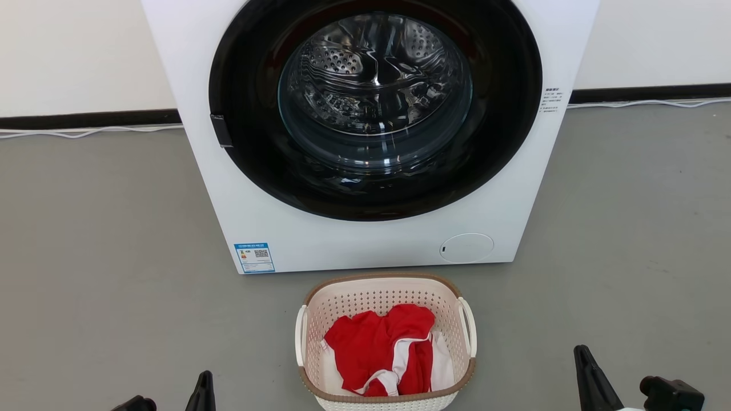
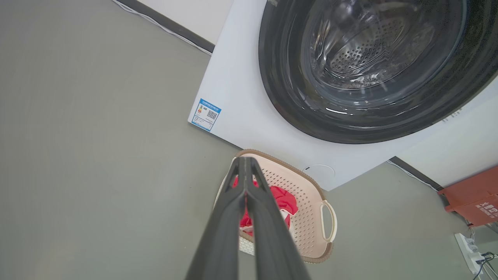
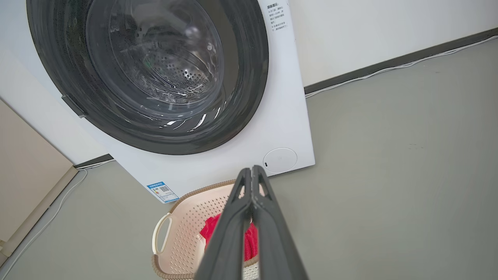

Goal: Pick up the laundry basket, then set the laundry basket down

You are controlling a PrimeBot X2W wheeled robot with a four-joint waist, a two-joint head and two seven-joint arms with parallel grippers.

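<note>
On the floor [image 1: 114,257] before the washing machine [image 1: 320,240], the laundry basket [image 1: 381,298] stands between the left gripper [image 2: 244,161] and right gripper [image 3: 251,173], both closed tight and empty, with a loop handle facing each and the left judged marginally nearer.

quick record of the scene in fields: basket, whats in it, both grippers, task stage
laundry basket: standing on the grey floor, just in front of the washing machine
contents: red and white garment
left gripper: shut, empty, apart from the basket
right gripper: shut, empty, apart from the basket
task stage: pick-up not yet begun
</note>
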